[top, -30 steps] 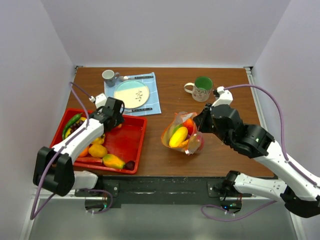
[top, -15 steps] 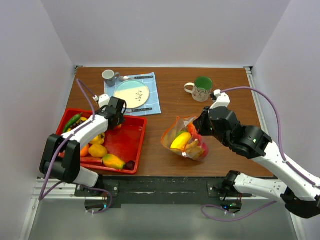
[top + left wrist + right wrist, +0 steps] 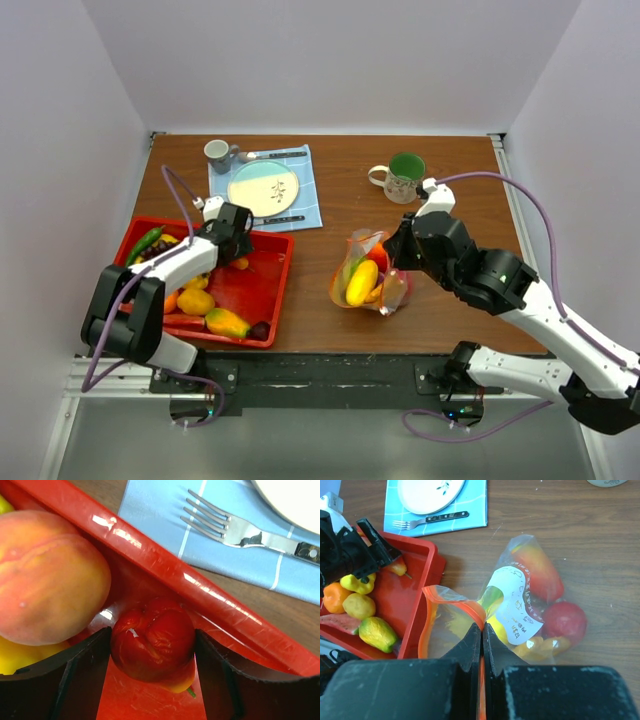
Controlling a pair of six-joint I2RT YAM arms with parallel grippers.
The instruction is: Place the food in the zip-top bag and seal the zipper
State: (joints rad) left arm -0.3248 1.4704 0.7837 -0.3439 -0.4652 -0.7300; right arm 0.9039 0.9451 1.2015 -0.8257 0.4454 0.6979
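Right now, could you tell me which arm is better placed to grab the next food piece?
Left: the left gripper, open, straddles a red pepper in the red tray; the right gripper is shut on the zipper.

Glossy red plastic tray (image 3: 210,597), clear crinkly plastic bag (image 3: 512,555), shiny metal fork (image 3: 235,530) & matt wood tbl (image 3: 600,540).

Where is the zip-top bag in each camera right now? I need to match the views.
Top external: zip-top bag just right of centre.
Left wrist: not in it.
Right wrist: centre and right; the right gripper pinches its zipper at bottom centre.
Shared landmark: red tray, on the left in top external and right wrist, a diagonal rim across left wrist.
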